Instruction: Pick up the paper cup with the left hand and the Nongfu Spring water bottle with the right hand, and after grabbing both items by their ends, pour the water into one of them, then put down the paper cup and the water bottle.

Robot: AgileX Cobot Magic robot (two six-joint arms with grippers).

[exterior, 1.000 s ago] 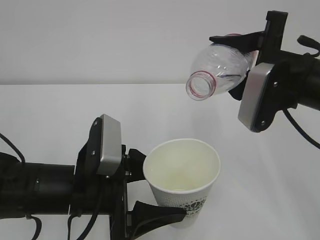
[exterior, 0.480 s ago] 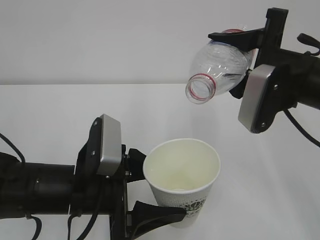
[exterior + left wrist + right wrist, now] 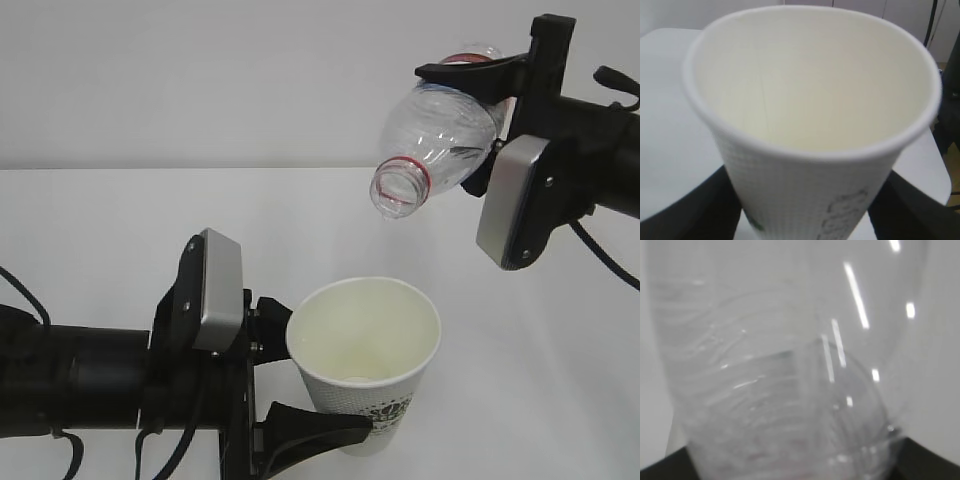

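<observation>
At the left, the left end effector (image 3: 300,385) is clenched on the lower part of the paper cup (image 3: 365,360), one black finger (image 3: 315,425) pressed along its near side. The cup stands upright above the white surface (image 3: 120,210), its rolled rim level and its mouth open upward; the left wrist view shows the pale inside (image 3: 805,85) with fingers at both lower corners. There is open air between the cup's rim and the bottle above. At the upper right, the right end effector (image 3: 490,115) grasps the water bottle (image 3: 440,135) around its body. The bottle tilts down to the left, its uncapped mouth (image 3: 395,192) above the cup. A little water (image 3: 770,410) sits inside the bottle.
</observation>
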